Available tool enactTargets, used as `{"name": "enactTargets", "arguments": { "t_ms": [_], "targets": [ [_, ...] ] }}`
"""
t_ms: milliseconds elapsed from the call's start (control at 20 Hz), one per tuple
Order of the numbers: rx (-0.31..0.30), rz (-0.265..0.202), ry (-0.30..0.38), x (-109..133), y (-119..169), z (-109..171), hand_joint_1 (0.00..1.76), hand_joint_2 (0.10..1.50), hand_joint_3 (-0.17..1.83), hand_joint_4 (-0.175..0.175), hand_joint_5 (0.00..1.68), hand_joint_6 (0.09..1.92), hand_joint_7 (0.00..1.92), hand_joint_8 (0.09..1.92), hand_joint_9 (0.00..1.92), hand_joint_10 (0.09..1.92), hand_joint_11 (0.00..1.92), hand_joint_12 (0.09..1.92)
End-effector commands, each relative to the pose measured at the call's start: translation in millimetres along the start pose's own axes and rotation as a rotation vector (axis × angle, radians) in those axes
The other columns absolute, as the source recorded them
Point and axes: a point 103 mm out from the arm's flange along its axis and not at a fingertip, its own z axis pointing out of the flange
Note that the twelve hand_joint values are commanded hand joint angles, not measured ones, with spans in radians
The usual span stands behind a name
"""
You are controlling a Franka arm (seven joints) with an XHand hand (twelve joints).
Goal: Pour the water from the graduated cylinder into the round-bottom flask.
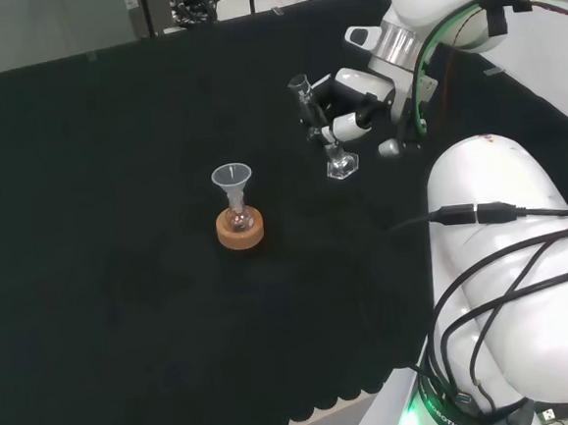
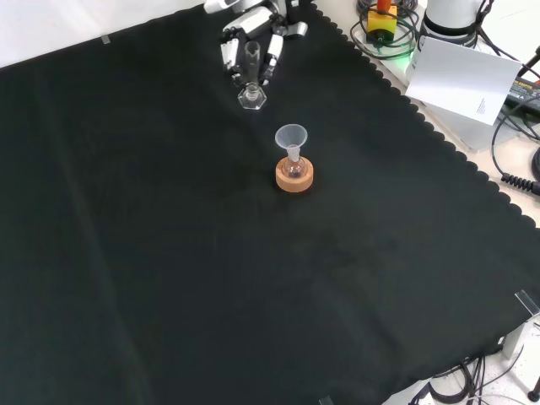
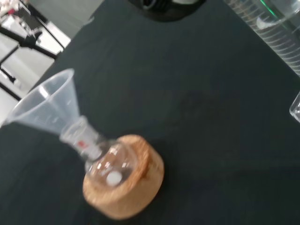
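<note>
Black-clothed desk [image 1: 115, 186], carry stage of the pour, cylinder already lifted.

Upper centre-right of the head view: robot hand [image 1: 349, 104] with fingers curled round the graduated cylinder [image 1: 319, 126], tilted with its top leaning left, clear hexagonal foot held above the cloth; top centre of the front view likewise, robot hand [image 2: 253, 38] closed about the tube above its foot [image 2: 251, 97]. Water level too faint to read. Lower left of that in the head view, well apart: round-bottom flask [image 1: 237, 216] on a cork ring [image 1: 240, 231], clear funnel [image 1: 232, 180] seated in its neck, close and large through the wrist camera [image 3: 105, 161]. Next, by judgement: carry on across to the funnel, bring the lip over its mouth, tilt slowly; narrow target, so spill or a knocked funnel the main risk.
</note>
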Motion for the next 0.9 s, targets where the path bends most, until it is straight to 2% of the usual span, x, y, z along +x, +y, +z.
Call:
{"name": "enactTargets", "arguments": {
  "t_ms": [50,250,500,700,900],
  "targets": [
    [0.122,0.020,-0.096,22.1,-29.0,4.3,1.25,1.06,-0.01,0.020,1.13,0.86,1.11,0.75,1.41,0.10,1.21,0.75],
    [0.204,0.039,-0.177,32.8,-34.4,7.5,1.25,1.06,-0.01,0.023,1.13,0.85,1.12,0.74,1.42,0.10,1.21,0.74],
    [0.314,0.084,-0.297,47.4,-33.2,13.6,1.25,1.06,-0.01,0.027,1.13,0.83,1.13,0.72,1.43,0.09,1.22,0.74],
    [0.362,0.125,-0.382,55.9,-27.5,16.0,1.25,1.05,-0.01,0.028,1.13,0.83,1.13,0.72,1.43,0.09,1.22,0.74],
    [0.389,0.136,-0.447,67.2,-19.1,18.3,1.25,1.05,-0.01,0.030,1.13,0.83,1.13,0.72,1.43,0.09,1.22,0.74]
  ]
}}
